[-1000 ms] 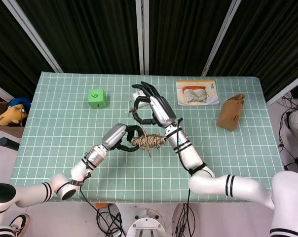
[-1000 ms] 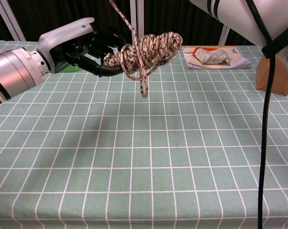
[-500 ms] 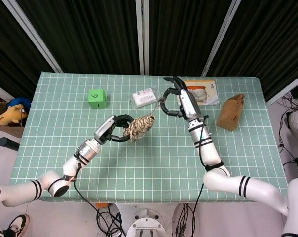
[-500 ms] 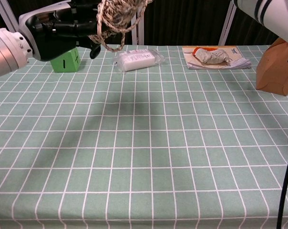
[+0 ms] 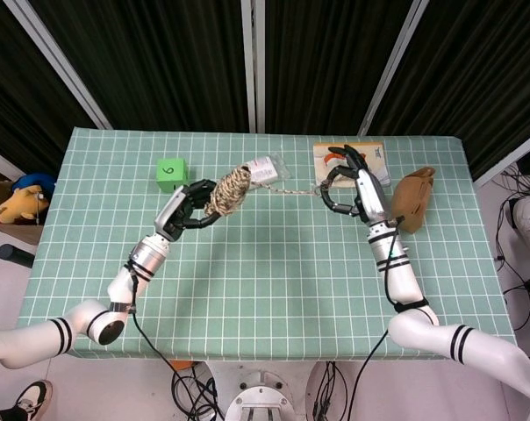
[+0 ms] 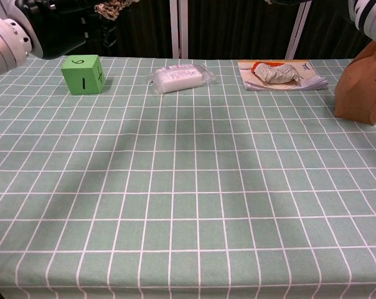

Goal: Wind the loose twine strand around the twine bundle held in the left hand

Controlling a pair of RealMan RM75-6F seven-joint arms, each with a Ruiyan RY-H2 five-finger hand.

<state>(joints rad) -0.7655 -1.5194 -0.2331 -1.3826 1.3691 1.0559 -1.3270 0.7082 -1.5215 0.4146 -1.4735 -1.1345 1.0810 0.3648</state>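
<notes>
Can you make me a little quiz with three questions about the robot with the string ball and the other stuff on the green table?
1. True or false: the left robot hand holds the twine bundle up off the table.
2. What stretches between the bundle and the right robot hand?
A. a ribbon
B. the loose twine strand
C. a chain
3. Fill the gap: the cube on the tablecloth is ____ in colour.

Key: 1 true; 2 B; 3 green.
</notes>
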